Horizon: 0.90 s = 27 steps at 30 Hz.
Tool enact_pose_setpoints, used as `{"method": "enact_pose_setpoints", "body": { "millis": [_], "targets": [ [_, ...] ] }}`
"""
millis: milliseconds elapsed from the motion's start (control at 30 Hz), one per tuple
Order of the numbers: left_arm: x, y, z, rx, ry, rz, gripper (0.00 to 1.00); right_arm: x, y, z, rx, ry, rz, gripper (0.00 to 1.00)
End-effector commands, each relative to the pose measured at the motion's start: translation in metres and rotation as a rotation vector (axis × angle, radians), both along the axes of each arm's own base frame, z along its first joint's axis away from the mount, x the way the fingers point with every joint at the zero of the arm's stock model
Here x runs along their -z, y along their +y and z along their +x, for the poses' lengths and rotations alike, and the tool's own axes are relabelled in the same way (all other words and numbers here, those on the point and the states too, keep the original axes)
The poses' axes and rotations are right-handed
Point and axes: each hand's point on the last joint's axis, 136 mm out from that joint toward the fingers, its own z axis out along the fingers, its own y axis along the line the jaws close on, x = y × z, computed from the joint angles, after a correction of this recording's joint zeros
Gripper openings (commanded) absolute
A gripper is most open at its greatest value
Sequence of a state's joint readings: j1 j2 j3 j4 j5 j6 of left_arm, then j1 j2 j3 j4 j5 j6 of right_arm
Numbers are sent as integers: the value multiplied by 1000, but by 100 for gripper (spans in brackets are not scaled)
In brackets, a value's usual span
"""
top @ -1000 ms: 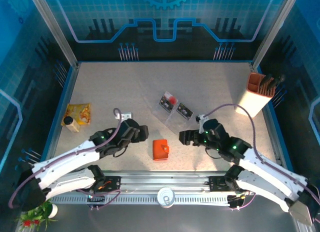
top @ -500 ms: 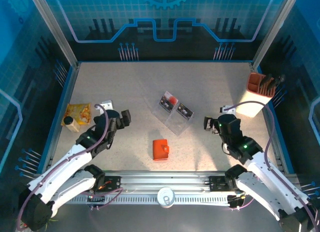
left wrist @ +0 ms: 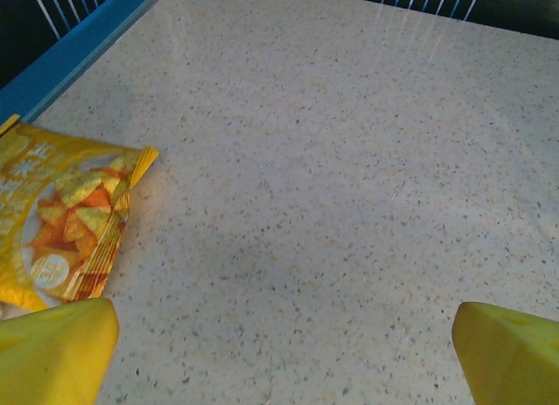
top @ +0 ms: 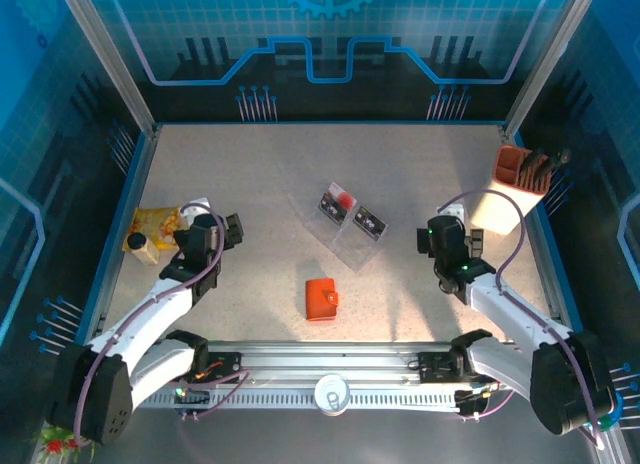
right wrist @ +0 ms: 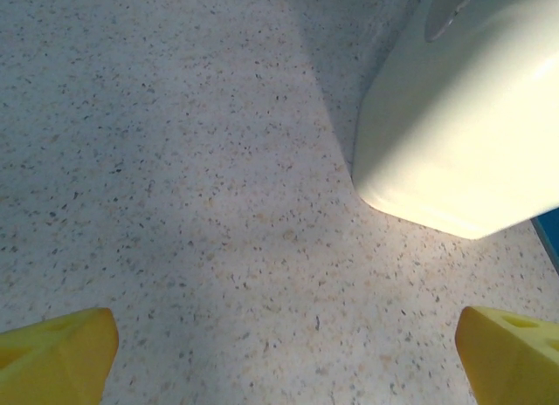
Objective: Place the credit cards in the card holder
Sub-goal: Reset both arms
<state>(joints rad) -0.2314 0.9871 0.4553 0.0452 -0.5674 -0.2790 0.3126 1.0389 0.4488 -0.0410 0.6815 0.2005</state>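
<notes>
The orange-red card holder lies closed on the table near the front centre, with no gripper touching it. Behind it, the credit cards lie in a clear plastic tray: a black card, another black card and a red piece beside it. My left gripper is far left of the holder, open over bare table, its yellow fingertips wide apart. My right gripper is far right, open and empty, with its yellow fingertips spread.
A yellow snack bag lies just left of the left gripper, with a small cream bottle by it. The orange-and-white pen box stands close to the right gripper. Blue walls bound the table.
Both arms have pulled away from the card holder: the left swung out to the left toward the snack bag, the right out to the right toward the pen box. The holder has not moved.
</notes>
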Motion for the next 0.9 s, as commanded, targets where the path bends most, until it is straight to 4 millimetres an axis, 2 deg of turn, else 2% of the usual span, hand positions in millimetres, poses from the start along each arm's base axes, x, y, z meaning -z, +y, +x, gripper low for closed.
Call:
{"method": "enact_pose_setpoints", "body": {
  "millis": [0, 67, 133, 267, 400, 567, 700, 867],
  "targets": [
    [-12, 0, 12, 56, -57, 30, 99, -6, -7, 13, 15, -114, -33, 100],
    [-10, 7, 13, 51, -68, 41, 99, -1, -3, 17, -6, -108, -32, 100],
    [-9, 17, 14, 24, -79, 6, 99, -4, 3, 25, -41, -139, -36, 100],
    [-15, 20, 23, 63, -136, -17, 99, -11, 9, 30, -99, -190, -55, 100],
    [-10, 27, 33, 92, -144, -41, 99, -16, 13, 34, -134, -247, -53, 100],
    [3, 18, 49, 157, -158, -55, 99, -21, 23, 46, -201, -306, -65, 100],
    [24, 17, 61, 175, -126, -29, 99, -22, 39, 61, -276, -338, -43, 100],
    [24, 12, 73, 208, -137, -22, 99, -16, 52, 79, -348, -324, -35, 100]
  ]
}}
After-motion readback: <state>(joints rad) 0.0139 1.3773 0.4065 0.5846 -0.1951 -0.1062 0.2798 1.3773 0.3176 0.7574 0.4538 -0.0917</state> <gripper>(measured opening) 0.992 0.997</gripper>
